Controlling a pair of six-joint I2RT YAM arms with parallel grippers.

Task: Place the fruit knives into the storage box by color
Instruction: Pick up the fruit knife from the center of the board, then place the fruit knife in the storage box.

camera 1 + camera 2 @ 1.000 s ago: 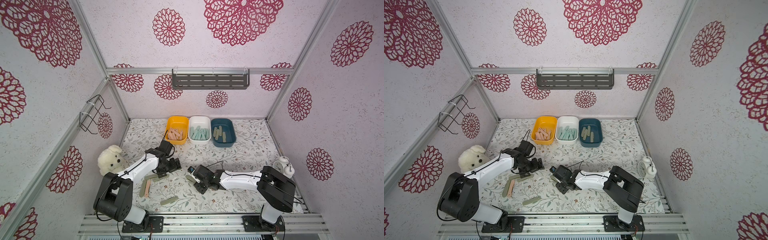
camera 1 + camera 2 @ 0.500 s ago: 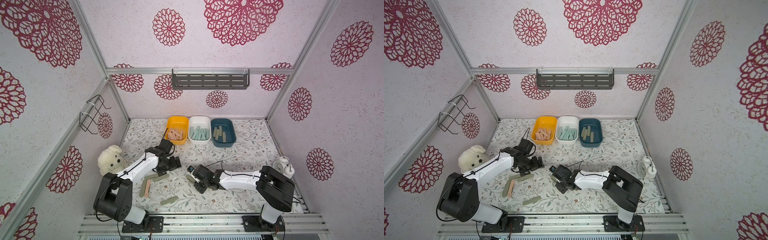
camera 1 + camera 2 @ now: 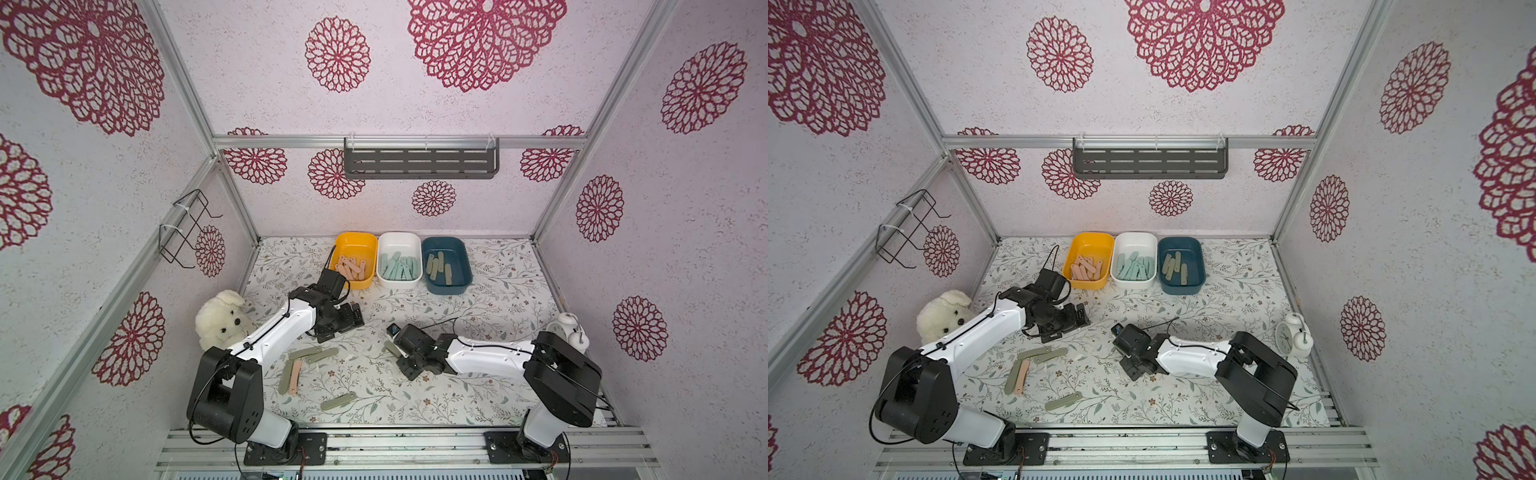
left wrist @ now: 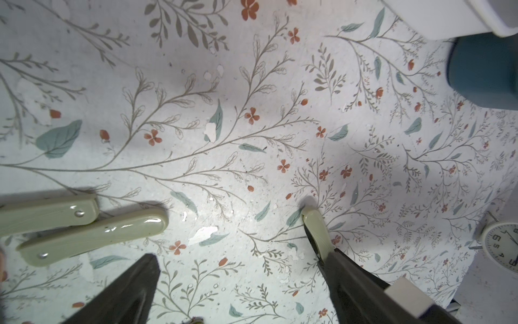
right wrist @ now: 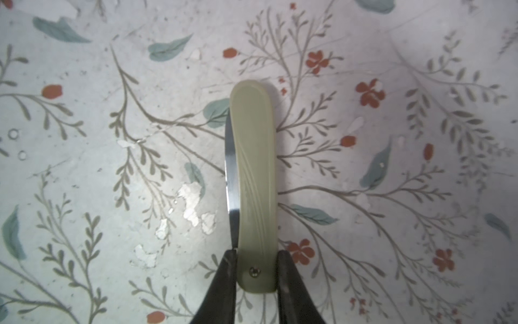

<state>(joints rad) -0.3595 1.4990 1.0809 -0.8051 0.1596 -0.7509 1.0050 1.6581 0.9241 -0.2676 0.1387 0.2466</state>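
Red-flowered walls [image 3: 415, 104] close in a table covered by a mat [image 3: 498, 299] printed with leaves. At the back stand a yellow box [image 3: 362, 284], a white box [image 3: 399, 283] and a blue box [image 3: 446, 289] in a row. The blue box already holds a handful of olive knives [image 3: 435, 262]. The right gripper [image 5: 256, 266] has just closed. Its fingers [image 5: 221, 286], apart a second ago, now clamp the pinned end of an olive knife [image 5: 253, 168], which has a sliver of blade showing along one edge. This knife is well in front of the blue box, towards the arm bases. Whether it has left the mat cannot be told from the wrist view. The pick looks made, so what likely remains is a lift and a carry back to the blue box. Because the grip is at the very end, the long free part may swing or droop on the way. The left gripper [image 4: 242, 254] hangs over bare mat with its fingers wide apart and nothing between them, forward of the blue box and off towards the yellow box. Five loose knives [image 3: 322, 355], four olive and one pink, lie farther still from the blue box on that same side, waiting their turn.
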